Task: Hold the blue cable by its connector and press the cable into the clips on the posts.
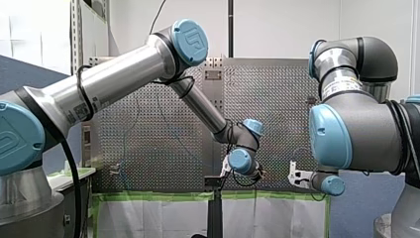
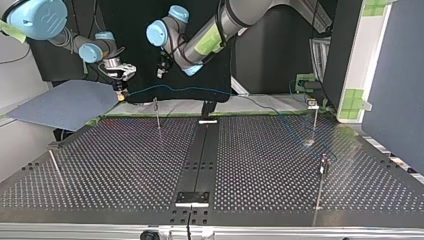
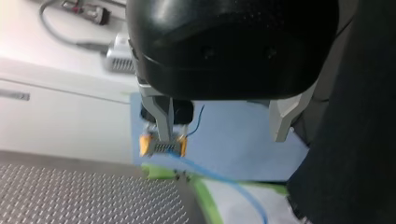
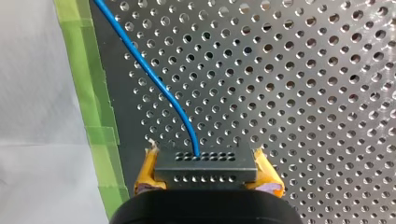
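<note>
Opposed front and top views share the table (image 2: 100, 165).

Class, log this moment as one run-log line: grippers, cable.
my right gripper: shut on connector | blue cable: runs from connector over table | my left gripper: open, empty

Bright, even room light fills the front view and lays soft highlights along my left arm (image 1: 124, 74). In the top view the perforated surface (image 2: 125, 165) lies dim with a pale sheen beneath a near-black backdrop (image 2: 260, 60). In the right wrist view the same surface is lit brightly and evenly.
</note>
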Tool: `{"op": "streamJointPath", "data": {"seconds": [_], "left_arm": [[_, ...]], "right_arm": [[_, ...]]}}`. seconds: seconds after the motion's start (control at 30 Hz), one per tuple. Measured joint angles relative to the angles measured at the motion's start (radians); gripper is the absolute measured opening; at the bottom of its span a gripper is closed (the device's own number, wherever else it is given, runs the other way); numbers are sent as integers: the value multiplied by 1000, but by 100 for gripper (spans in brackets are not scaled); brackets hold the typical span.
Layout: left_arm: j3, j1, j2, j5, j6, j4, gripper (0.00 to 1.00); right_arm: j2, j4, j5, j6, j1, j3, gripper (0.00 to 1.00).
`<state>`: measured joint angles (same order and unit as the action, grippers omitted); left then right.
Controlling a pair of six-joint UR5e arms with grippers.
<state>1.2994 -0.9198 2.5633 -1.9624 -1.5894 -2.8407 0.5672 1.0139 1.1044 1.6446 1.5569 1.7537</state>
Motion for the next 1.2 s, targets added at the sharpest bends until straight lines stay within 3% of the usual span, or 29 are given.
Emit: {"op": "streamJointPath", "data": {"seconds": [0.2,0.5,0.87,1.2], "left_arm": [[48,-22,-46,3,-28,-48,100],[107,-12,-124,28,-102,-126,100],[38,-8,-147,10,-144,-212,100],[-63,67,-138,20,-146,-313,100]], "right_arm": [[1,3,2,0,0,0,0],[1,13,19,-1,8,3,0],[0,55,26,6,13,28,0],[0,84,25,10,16,44,0]]}}
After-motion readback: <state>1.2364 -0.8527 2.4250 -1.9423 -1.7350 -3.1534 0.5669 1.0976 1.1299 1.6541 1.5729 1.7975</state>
